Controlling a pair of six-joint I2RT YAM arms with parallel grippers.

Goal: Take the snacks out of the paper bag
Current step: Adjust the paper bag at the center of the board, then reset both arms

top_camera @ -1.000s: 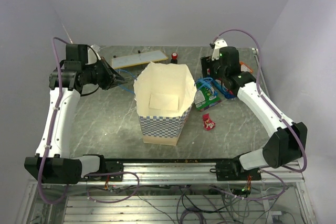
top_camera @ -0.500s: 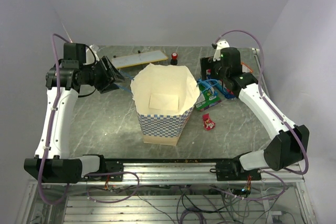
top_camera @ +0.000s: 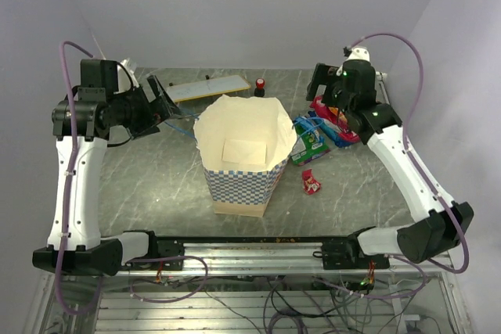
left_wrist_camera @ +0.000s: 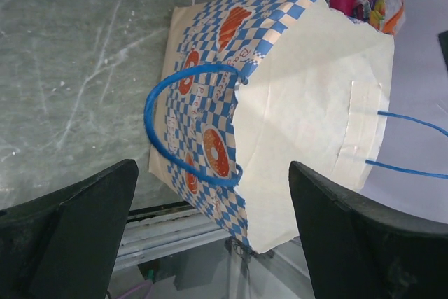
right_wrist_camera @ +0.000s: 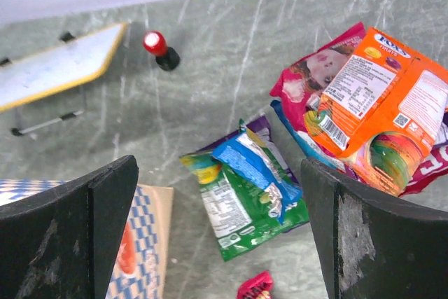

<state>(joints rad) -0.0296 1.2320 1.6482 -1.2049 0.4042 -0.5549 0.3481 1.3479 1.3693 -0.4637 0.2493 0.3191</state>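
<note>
Blue-and-white checkered paper bag (top_camera: 243, 174) stood upright, mouth open, in the middle of the table (top_camera: 156, 185). The left gripper (left_wrist_camera: 212, 166) hung just left of it, jaws spread wide and holding nothing. The right gripper (right_wrist_camera: 218, 166), also wide and empty, hovered above the snacks lying right of the bag: green packet (right_wrist_camera: 245, 197), orange packet (right_wrist_camera: 381, 103), magenta packet (right_wrist_camera: 315, 78), and a tiny red wrapper (top_camera: 311, 181) nearer.

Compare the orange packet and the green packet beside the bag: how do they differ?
The orange packet looks larger than the green packet. The orange one rests on a magenta packet, farther from the paper bag; the green one lies nearer it, partly under a blue wrapper. Both are glossy and already outside the bag.
</note>
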